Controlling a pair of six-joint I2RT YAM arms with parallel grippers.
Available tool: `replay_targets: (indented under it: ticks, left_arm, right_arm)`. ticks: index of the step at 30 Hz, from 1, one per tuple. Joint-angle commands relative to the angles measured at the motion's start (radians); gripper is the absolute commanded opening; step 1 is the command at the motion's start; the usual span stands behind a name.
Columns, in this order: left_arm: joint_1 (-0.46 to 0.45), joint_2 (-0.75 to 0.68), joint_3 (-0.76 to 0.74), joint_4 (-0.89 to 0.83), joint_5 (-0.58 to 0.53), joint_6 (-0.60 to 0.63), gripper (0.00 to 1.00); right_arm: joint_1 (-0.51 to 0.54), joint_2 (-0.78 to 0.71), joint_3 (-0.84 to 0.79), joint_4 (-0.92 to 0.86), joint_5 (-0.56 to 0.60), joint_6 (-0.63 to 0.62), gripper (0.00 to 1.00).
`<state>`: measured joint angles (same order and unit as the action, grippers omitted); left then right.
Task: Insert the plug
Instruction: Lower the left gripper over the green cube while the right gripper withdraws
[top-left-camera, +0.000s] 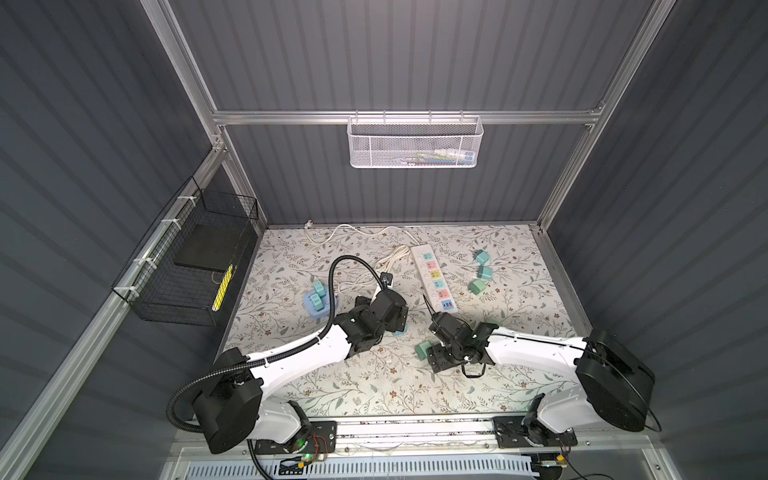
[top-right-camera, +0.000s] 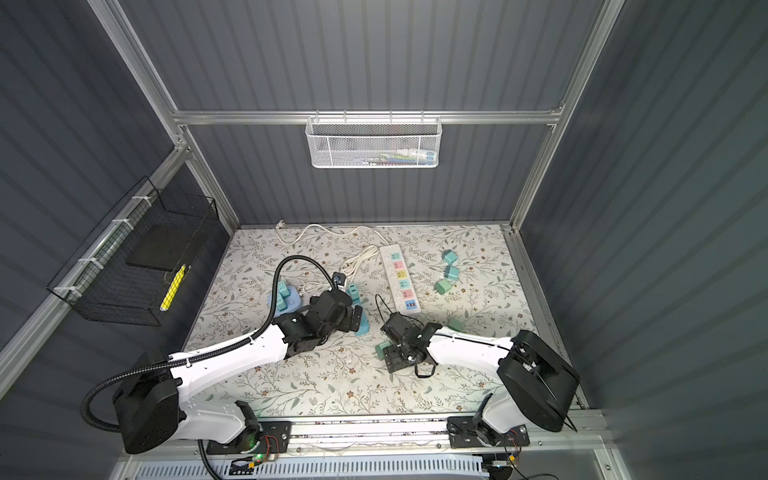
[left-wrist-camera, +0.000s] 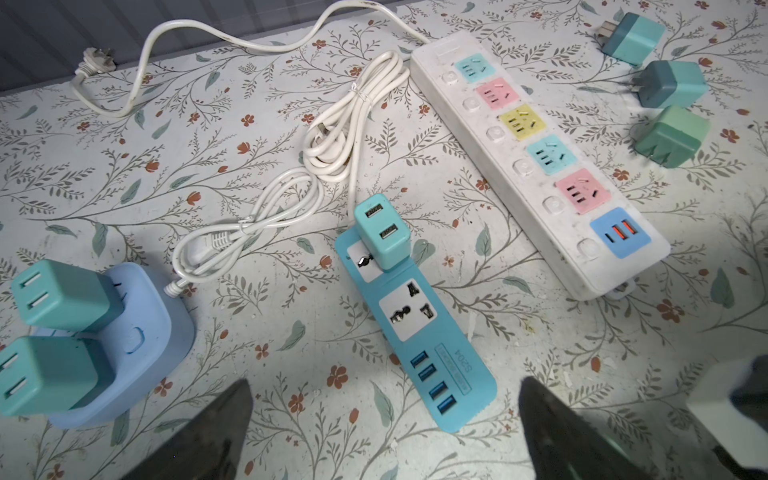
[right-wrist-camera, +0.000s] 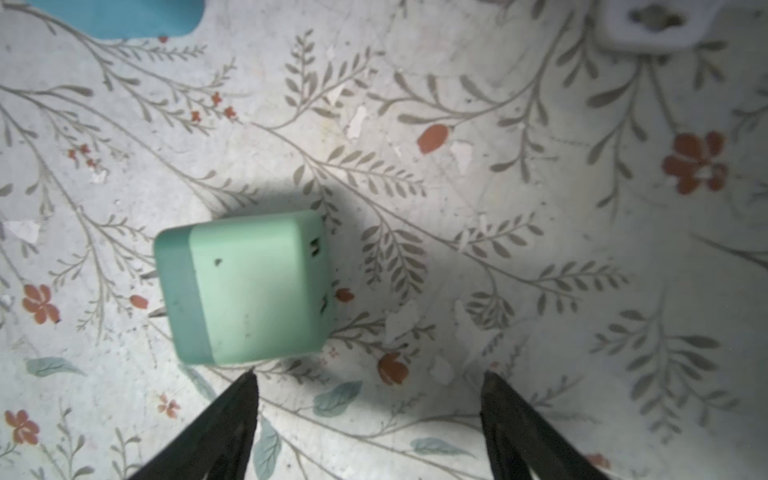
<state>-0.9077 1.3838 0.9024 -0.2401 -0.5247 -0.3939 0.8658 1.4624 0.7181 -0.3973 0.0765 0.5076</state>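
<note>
A mint-green plug (right-wrist-camera: 245, 286) lies on its side on the floral table, its prongs flat along the surface. My right gripper (right-wrist-camera: 369, 374) hangs open just above the table; the plug sits beyond one fingertip (right-wrist-camera: 248, 380), not between the jaws. In both top views this plug (top-left-camera: 422, 351) shows beside the right gripper (top-left-camera: 438, 358). My left gripper (left-wrist-camera: 384, 382) is open and empty over the near end of a teal power strip (left-wrist-camera: 419, 332), which has one teal plug (left-wrist-camera: 382, 232) seated at its far end.
A white multi-socket strip (left-wrist-camera: 540, 166) lies diagonally with its uncoiled cord (left-wrist-camera: 332, 137). Three loose plugs (top-left-camera: 482, 272) lie to its right, another (top-right-camera: 456, 324) behind the right arm. A light-blue socket block (left-wrist-camera: 137, 332) holds two plugs. Baskets hang on the walls.
</note>
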Motion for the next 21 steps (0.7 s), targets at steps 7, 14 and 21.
replay_targets:
  ticks: [7, 14, 21]
  left_arm:
    - [0.01, 0.067, 0.09, -0.057, 0.109, 0.019, 0.98]
    - [-0.05, 0.229, 0.209, -0.208, 0.252, 0.076, 0.8]
    - [-0.124, 0.378, 0.312, -0.336, 0.351, 0.123, 0.77]
  right_arm:
    - [-0.059, -0.027, -0.005, 0.026, 0.048, -0.092, 0.84]
    - [-0.08, -0.29, -0.093, 0.036, 0.286, -0.002, 0.95]
    - [-0.274, -0.546, -0.219, 0.123, 0.234, 0.086, 0.99]
